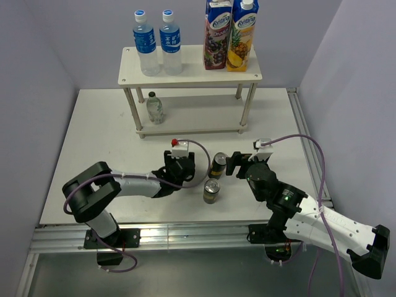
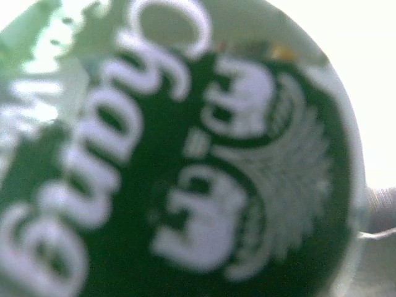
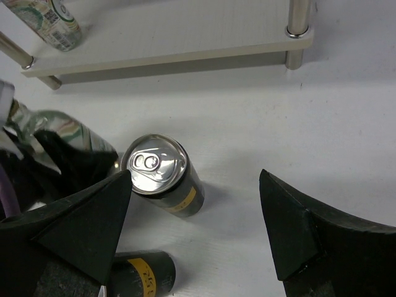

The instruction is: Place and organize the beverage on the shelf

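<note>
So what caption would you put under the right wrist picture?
Open right pincer facing an upright silver-topped can, with the shelf just beyond.

**Silver tops, green label, cream shelf**

Just ahead of the black right pincer (image 3: 195, 182) stood a dark can (image 3: 167, 179), silver-topped, with a yellow patch. A second can (image 3: 141, 272), under its left finger, was dark with yellow too. The bottle (image 2: 185, 185) at the left pincer (image 1: 182, 168) showed deep green with white lettering. Beyond both, the shelf (image 1: 192, 69) was cream-white.

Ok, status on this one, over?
Left gripper shut on bottle. Right gripper open, hovering by can. Path to shelf looks unblocked.
</note>
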Controlling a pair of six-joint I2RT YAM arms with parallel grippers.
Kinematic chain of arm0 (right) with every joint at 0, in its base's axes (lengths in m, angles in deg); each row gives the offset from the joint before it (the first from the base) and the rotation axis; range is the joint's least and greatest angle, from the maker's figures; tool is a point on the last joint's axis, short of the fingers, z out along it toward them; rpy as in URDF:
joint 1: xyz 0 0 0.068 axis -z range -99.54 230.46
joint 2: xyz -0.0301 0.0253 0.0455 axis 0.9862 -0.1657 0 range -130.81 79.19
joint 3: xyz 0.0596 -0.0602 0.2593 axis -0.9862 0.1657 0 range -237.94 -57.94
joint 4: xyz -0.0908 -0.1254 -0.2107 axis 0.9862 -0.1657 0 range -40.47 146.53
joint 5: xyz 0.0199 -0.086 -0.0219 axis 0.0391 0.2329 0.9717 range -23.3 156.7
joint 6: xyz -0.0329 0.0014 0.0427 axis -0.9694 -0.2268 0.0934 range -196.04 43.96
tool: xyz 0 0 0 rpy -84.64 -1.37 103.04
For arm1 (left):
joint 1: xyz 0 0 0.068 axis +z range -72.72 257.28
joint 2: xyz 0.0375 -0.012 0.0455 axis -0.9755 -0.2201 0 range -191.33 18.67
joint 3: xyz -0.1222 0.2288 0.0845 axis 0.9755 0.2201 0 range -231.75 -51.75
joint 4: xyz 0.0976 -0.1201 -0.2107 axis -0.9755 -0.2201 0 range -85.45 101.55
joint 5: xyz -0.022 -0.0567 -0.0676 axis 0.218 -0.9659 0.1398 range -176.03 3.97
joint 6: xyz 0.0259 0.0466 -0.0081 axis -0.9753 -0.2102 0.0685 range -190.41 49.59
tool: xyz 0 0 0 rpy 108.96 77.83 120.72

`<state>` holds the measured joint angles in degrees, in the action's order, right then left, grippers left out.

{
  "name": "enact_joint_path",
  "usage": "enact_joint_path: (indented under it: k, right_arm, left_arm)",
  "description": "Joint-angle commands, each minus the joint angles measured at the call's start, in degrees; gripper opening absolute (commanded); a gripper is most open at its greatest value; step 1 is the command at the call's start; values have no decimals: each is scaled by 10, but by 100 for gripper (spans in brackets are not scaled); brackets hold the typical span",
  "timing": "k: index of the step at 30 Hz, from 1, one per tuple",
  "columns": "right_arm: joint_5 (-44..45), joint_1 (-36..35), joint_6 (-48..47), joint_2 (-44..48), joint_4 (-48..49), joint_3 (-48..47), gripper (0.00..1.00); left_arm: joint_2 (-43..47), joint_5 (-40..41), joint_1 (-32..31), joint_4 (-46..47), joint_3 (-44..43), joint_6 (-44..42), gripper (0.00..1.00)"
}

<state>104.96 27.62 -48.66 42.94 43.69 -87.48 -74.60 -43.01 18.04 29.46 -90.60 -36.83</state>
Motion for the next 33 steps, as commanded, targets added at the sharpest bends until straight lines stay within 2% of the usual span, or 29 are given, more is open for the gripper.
enact_joint_path:
  k: [1, 8, 16, 20, 28, 31, 32, 33]
  right_arm:
    - [7, 3, 0, -1, 25, 4, 90]
    - [7, 3, -2, -2, 21, 3, 90]
    - [3, 4, -2, 0, 23, 3, 90]
    - [-1, 5, -2, -4, 24, 3, 90]
    - [-5, 4, -4, 1, 24, 4, 90]
    - [-6, 5, -4, -2, 26, 3, 90]
    - [-6, 5, -3, -3, 25, 3, 90]
    - [-6, 5, -3, -3, 26, 3, 90]
  left_arm:
    - [38, 4, 60, 84, -65, -61, 0]
    - [-19, -66, 161, 126, -160, -107, 0]
    - [-100, -106, 231, 120, -274, -127, 0]
    - [-155, -112, 252, 113, -331, -121, 0]
    - [-212, -87, 262, 91, -388, -127, 0]
    - [-216, -93, 264, 85, -394, -127, 9]
    - [-213, -96, 264, 86, -389, -128, 20]
    - [-212, -98, 263, 87, -386, -127, 25]
